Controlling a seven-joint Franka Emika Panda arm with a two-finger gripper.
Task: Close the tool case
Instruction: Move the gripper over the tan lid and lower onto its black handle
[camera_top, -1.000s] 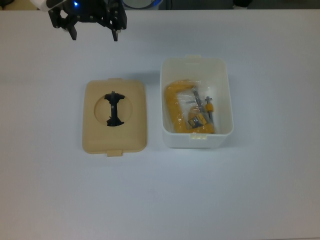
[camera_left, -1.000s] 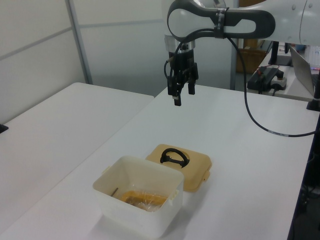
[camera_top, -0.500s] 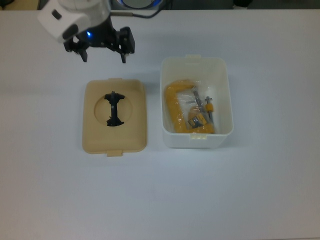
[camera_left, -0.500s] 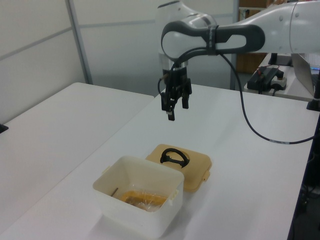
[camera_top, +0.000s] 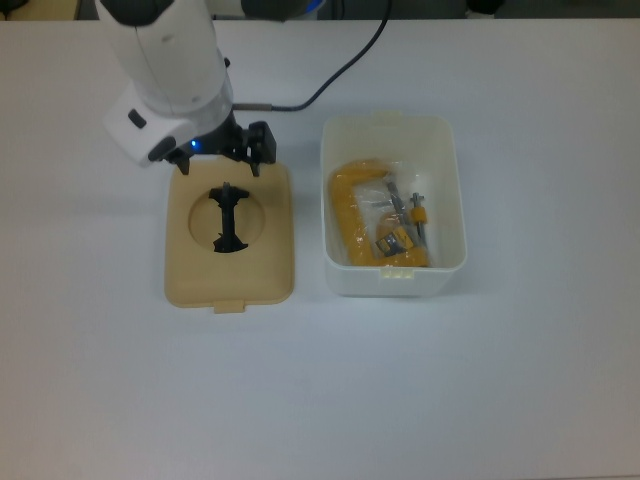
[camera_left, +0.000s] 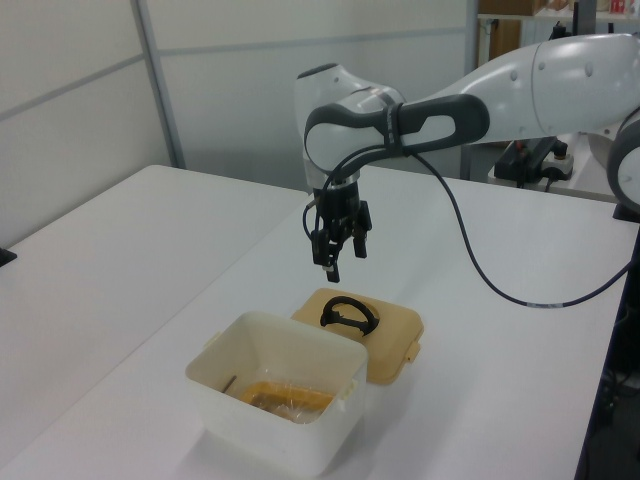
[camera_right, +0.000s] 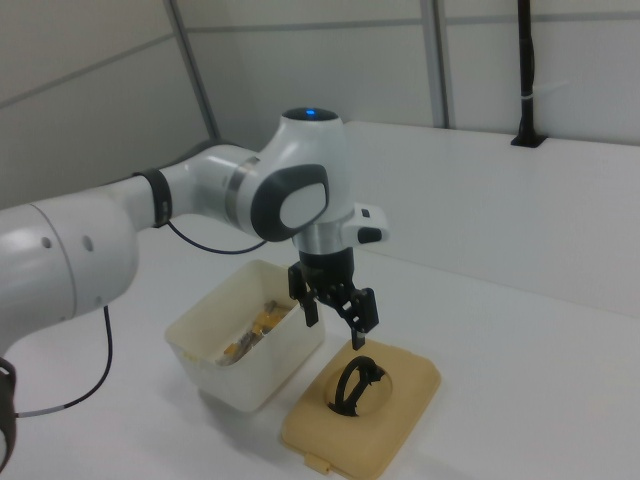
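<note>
Bright, even, diffuse overhead light in all views. The white worktop (camera_top: 520, 380) reads slightly bluish in the top view, no hard glare. Shadows are soft and faint: a thin one hugs the beige lid (camera_top: 229, 290), another the white tub (camera_top: 392, 280). A small blue light glows on the hand (camera_top: 218, 163). All views look slightly soft; backgrounds in the side views are hazier.

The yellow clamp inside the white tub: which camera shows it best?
The top view. It looks straight down into the white tub, so the whole yellow clamp shows. The left view catches only a yellow strip over the near wall, and the right view only a sliver behind the rim.
</note>
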